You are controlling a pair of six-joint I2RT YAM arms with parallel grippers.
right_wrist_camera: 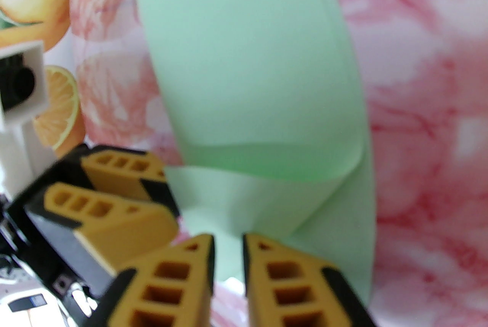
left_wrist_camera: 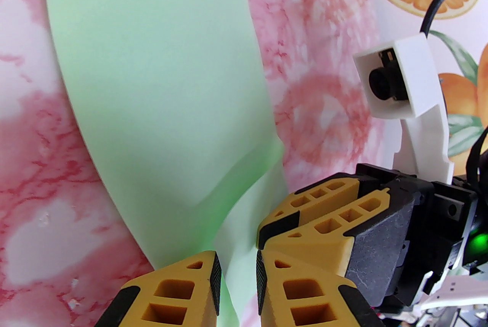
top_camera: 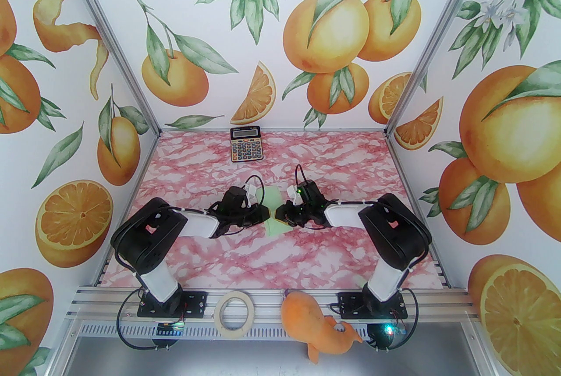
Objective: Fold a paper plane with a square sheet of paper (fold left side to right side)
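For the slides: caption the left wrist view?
Pale green paper sheet, partly folded, on pink marbled table; left hand slightly open at its edge, right hand alongside.

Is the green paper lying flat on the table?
No, the left wrist view shows the square sheet of paper doubled over, its upper layer bowing above the lower one.

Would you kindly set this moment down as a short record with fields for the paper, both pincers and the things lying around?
paper: pale green, bent over on itself, upper layer curling and not pressed flat, mid-table between the arms
left pincer: low at the paper's edge, jaws slightly apart, paper in the gap
right pincer: facing it from the other side, jaws slightly apart, paper in the gap
table: pink marbled top
far edge: calculator
near rail: tape roll, orange plush toy
fold state: no pointed plane shape yet
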